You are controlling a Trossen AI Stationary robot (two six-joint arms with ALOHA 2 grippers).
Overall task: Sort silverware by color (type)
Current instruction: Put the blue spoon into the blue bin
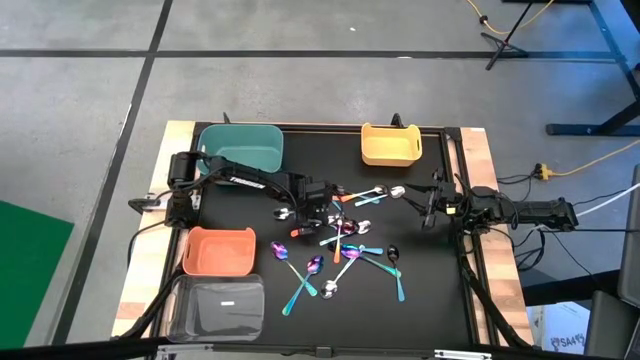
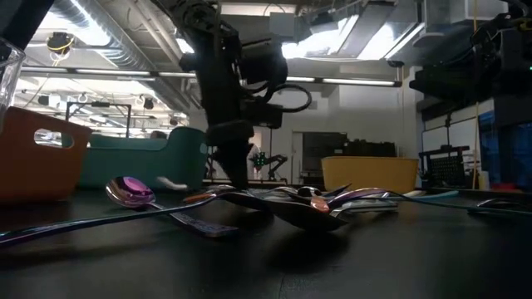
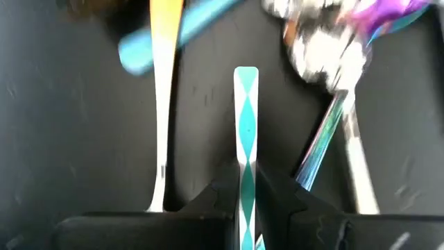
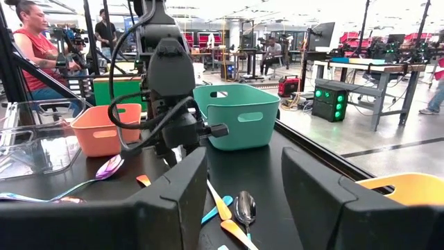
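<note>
Several small spoons (image 1: 345,245) in silver, teal, purple-rainbow, black and orange lie scattered on the black mat at the table's middle. My left gripper (image 1: 325,205) stands over the far-left part of that heap, fingers pointing down (image 2: 237,183), and is shut on a teal spoon (image 3: 245,111). An orange-handled spoon (image 3: 164,83) and a rainbow-handled one (image 3: 320,142) lie on either side of it. My right gripper (image 1: 427,207) hovers open at the right of the heap (image 4: 243,201) and holds nothing. My left gripper pinches the teal spoon's handle (image 3: 245,170) between its two fingers (image 3: 281,201), coming from above and pointing down. The handle's free end (image 3: 246,76) reaches out past the fingers over the mat. The bowl end is hidden behind the fingers. I cannot tell whether the spoon is lifted.
Four bins line the mat: a teal one (image 1: 240,148) far left, a yellow one (image 1: 390,145) far right of centre, an orange one (image 1: 218,252) and a clear one (image 1: 215,305) near left. People and workbenches show beyond the table.
</note>
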